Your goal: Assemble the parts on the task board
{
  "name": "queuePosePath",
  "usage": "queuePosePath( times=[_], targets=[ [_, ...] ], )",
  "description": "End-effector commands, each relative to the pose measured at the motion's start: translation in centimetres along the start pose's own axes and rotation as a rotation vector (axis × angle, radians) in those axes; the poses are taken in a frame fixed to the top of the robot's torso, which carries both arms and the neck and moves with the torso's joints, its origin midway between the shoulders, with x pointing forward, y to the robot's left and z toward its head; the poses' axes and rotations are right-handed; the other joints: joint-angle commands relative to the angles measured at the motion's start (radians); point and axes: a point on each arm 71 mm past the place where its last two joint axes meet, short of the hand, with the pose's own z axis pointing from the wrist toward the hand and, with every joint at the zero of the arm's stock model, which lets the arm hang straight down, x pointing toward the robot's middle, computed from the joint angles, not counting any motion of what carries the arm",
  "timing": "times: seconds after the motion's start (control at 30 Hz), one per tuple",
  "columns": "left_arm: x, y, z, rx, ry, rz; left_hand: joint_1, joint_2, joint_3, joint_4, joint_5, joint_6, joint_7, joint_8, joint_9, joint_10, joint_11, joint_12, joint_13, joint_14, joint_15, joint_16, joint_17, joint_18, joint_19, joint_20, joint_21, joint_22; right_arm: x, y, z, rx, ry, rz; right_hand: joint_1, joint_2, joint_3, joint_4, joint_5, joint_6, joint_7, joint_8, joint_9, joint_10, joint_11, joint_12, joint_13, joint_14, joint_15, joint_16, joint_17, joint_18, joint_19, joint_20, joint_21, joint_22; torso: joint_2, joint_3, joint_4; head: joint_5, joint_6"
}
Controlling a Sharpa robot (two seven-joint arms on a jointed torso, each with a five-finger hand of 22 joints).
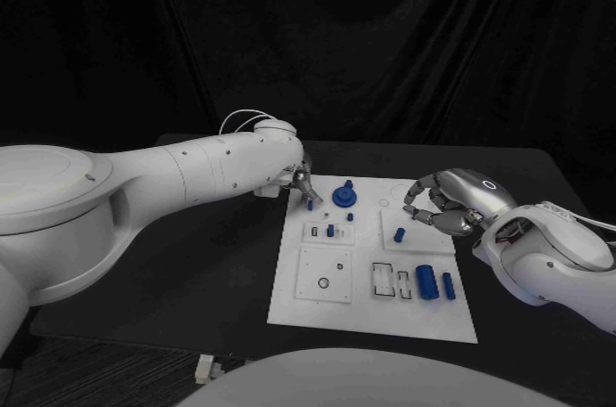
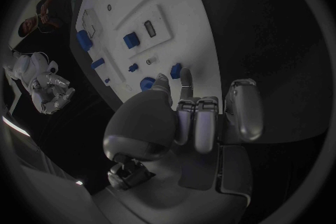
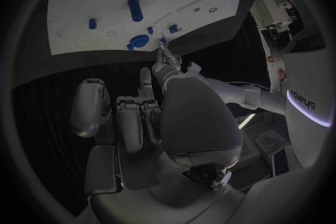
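The white task board point(image 1: 372, 311) lies in the middle of the black table. My left hand point(image 1: 301, 179) reaches over its far left corner. Thumb and forefinger point(image 2: 185, 75) stretch out, slightly apart, their tips just short of a small blue part point(image 2: 176, 68), also seen in the head view point(image 1: 311, 205). A round blue part point(image 1: 343, 195) stands right beside it. My right hand point(image 1: 449, 202) hovers over the board's far right edge with fingers curled in and nothing seen in them. A blue peg point(image 1: 400, 235) lies below it. Two blue cylinders point(image 1: 425, 283) rest near the front right.
A small blue piece sits in a raised white block mid-board. Open rectangular slots point(image 1: 383, 280) and a square plate with a ring point(image 1: 324, 273) take up the front of the board. Bare black table point(image 1: 192, 273) surrounds it.
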Motion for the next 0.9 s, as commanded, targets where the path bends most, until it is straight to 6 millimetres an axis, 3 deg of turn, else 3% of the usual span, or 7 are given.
queuePosePath(
  times=[0.03, 0.33, 0.7, 0.8, 0.9],
  targets=[
    [0.12, -0.35, 0.03, 0.023, -0.001, -0.001, 0.015, 0.0, 0.011, -0.004, 0.02, -0.007, -0.003, -0.001, 0.002, 0.104, -0.008, -0.005, 0.26, 0.104, -0.005, 0.003, 0.263, -0.002, -0.008, 0.001, -0.005, 0.175, 0.1, 0.0, -0.02, 0.003, 0.003, -0.005, 0.007, 0.003, 0.005, -0.001, 0.005, 0.004, -0.002, 0.006, 0.001, 0.104, -0.007, 0.004, 0.263, 0.105, -0.005, 0.003, 0.263, 0.002, 0.002, -0.001, -0.006, 0.167, 0.0, 0.0001, -0.0006, 0.002, 0.0],
    [0.21, -0.33, 0.06, 0.024, 0.005, 0.0, 0.055, -0.006, 0.047, -0.031, 0.079, -0.003, -0.009, -0.008, 0.002, 0.104, -0.013, -0.005, 0.26, 0.104, -0.008, 0.003, 0.263, -0.002, -0.008, -0.002, -0.007, 0.175, 0.2, 0.04, 0.06, 0.002, 0.006, -0.006, 0.008, 0.003, 0.006, -0.001, 0.005, 0.004, -0.002, 0.006, 0.002, 0.104, -0.007, 0.004, 0.263, 0.105, -0.006, 0.003, 0.263, 0.003, 0.0, -0.001, -0.01, 0.166, 0.0, 0.0001, 0.0, 0.002, 0.0],
    [0.34, -0.3, 0.11, 0.023, 0.009, 0.001, 0.067, -0.009, 0.061, -0.04, 0.095, 0.002, -0.011, -0.011, 0.0, 0.104, -0.015, -0.005, 0.26, 0.104, -0.01, 0.003, 0.263, -0.002, -0.009, -0.003, -0.009, 0.175, 0.28, 0.04, 0.14, 0.003, 0.008, -0.006, 0.009, 0.004, 0.006, -0.001, 0.005, 0.004, -0.002, 0.006, 0.002, 0.104, -0.007, 0.004, 0.263, 0.105, -0.006, 0.003, 0.263, 0.004, -0.002, -0.001, -0.015, 0.165, 0.0, 0.0001, -0.0001, 0.003, 0.0],
    [0.38, -0.31, 0.13, 0.019, 0.007, 0.0, 0.078, -0.013, 0.076, -0.047, 0.114, 0.008, -0.013, -0.016, -0.004, 0.104, -0.017, -0.005, 0.26, 0.104, -0.012, 0.003, 0.263, -0.002, -0.009, -0.005, -0.007, 0.175, 0.3, 0.03, 0.15, 0.003, 0.009, -0.007, 0.009, 0.004, 0.006, -0.001, 0.005, 0.004, -0.002, 0.006, 0.002, 0.104, -0.007, 0.004, 0.263, 0.105, -0.006, 0.003, 0.263, 0.004, -0.002, -0.001, -0.015, 0.165, 0.0, -0.0001, -0.0003, 0.004, 0.0],
    [0.42, -0.3, 0.15, 0.017, 0.007, 0.0, 0.083, -0.015, 0.093, -0.051, 0.098, 0.015, -0.014, -0.024, -0.011, 0.104, -0.019, -0.005, 0.26, 0.104, -0.013, 0.003, 0.263, -0.002, -0.008, -0.007, -0.006, 0.175, 0.31, 0.02, 0.15, 0.003, 0.01, -0.007, 0.009, 0.004, 0.006, -0.001, 0.005, 0.004, -0.002, 0.006, 0.002, 0.104, -0.007, 0.004, 0.263, 0.105, -0.006, 0.003, 0.263, 0.004, -0.002, -0.001, -0.017, 0.164, 0.0, 0.0, -0.0003, 0.003, 0.0]
  ],
)
